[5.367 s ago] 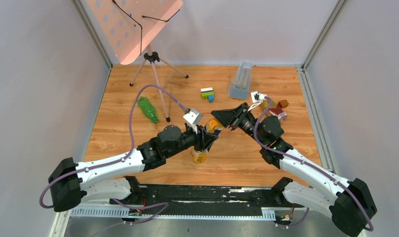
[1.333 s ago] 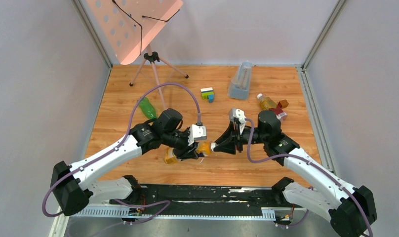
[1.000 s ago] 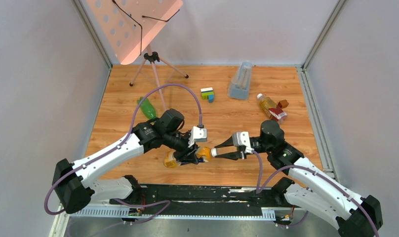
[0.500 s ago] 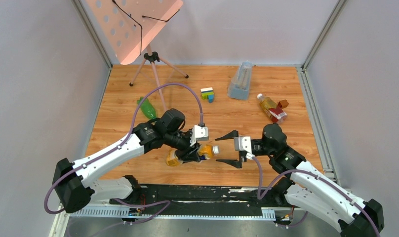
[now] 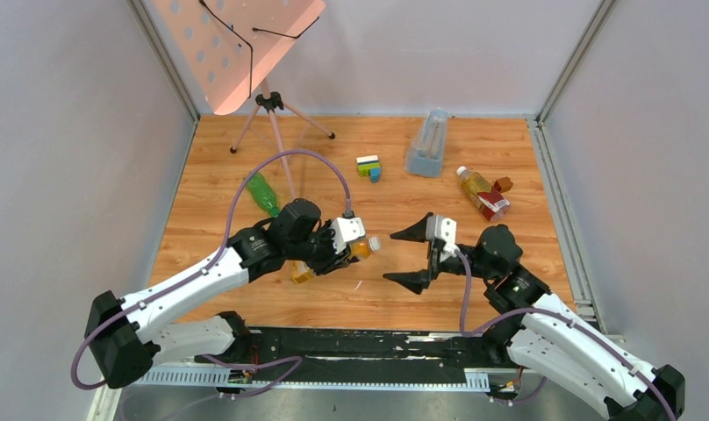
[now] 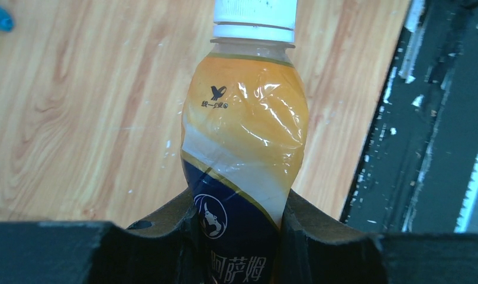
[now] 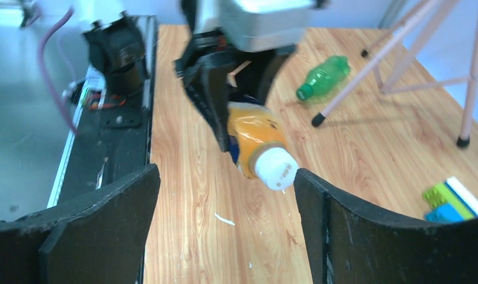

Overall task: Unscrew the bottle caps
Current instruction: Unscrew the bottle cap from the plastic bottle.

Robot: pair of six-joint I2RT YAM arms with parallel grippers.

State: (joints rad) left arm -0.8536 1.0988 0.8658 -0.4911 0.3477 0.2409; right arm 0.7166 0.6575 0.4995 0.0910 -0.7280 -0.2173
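- Wood bench (image 5: 421,158) with grey walls round it; the arm bases sit at your near edge.
- Nearest to you: the right gripper (image 5: 408,257) has just let go. A sec ago it was pinched on the white cap (image 7: 275,167). Now its jaws are spread wide & backed off, holding & touching nothing.
- For the task: the cap's still on the neck, so this reads as a reset between twists, not a finished unscrew. You can't tell how loose it is from here. You'll prob need to close on it again.
- Next out: the left gripper (image 6: 239,236) is still clamped on the lower body of the yellow-label bottle (image 6: 242,136). The bottle is tilted & looks held off the bench, cap end aimed at the right gripper. In the right wrist view the cap sits between the spread fingers, clear of both.
- Further back: the green bottle (image 5: 261,193) lies on the left by a tripod (image 5: 272,132) leg. The red-label bottle (image 5: 481,193) lies far right. Both look capped, so by my read you have 0 of 3 off.
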